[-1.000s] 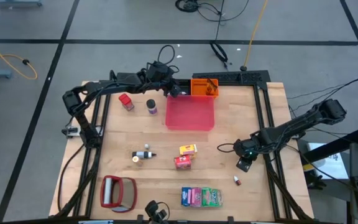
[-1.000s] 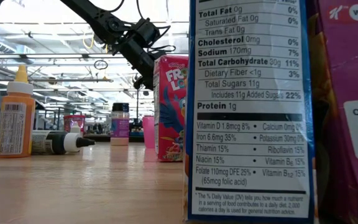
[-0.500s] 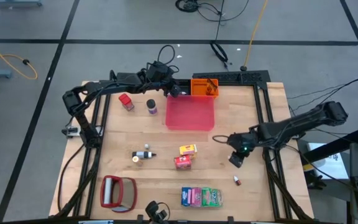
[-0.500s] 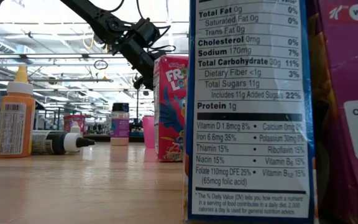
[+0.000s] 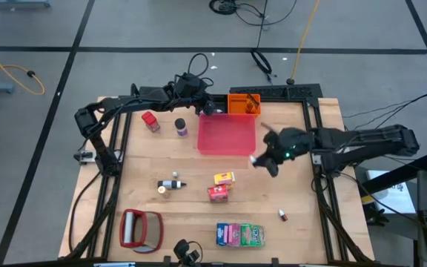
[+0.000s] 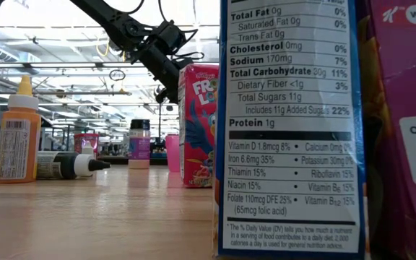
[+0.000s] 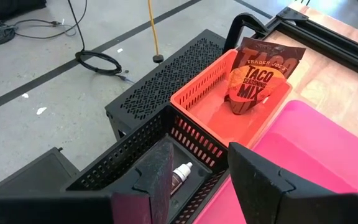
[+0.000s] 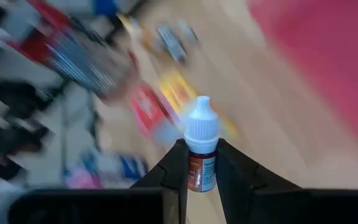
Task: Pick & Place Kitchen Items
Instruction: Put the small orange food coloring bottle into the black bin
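Right wrist view: the right gripper pinches a small dropper bottle with a white cap and brown body between its two dark fingers; the bottle stands upright in the grip. In the high view the right gripper hangs above the table, just beside the right edge of the square pink tray. The background of the right wrist view is blurred; red, yellow and pink shapes can be made out.

The left gripper has its fingers spread with nothing between them. It hovers over a black mesh bin, in which a small white-capped bottle lies. Next to that bin sits an orange basket holding a taco seasoning packet. In the high view the left gripper is at the far edge of the table, just left of the orange basket.

Remaining items on the table, high view:
- red container and purple jar, left of the tray
- two small bottles, near the middle
- yellow carton and red carton, just beside each other
- pink, green and blue packets, at the near edge
- a tiny red-and-white item, near the right side
- a red-framed silvery flat object, at the near left corner
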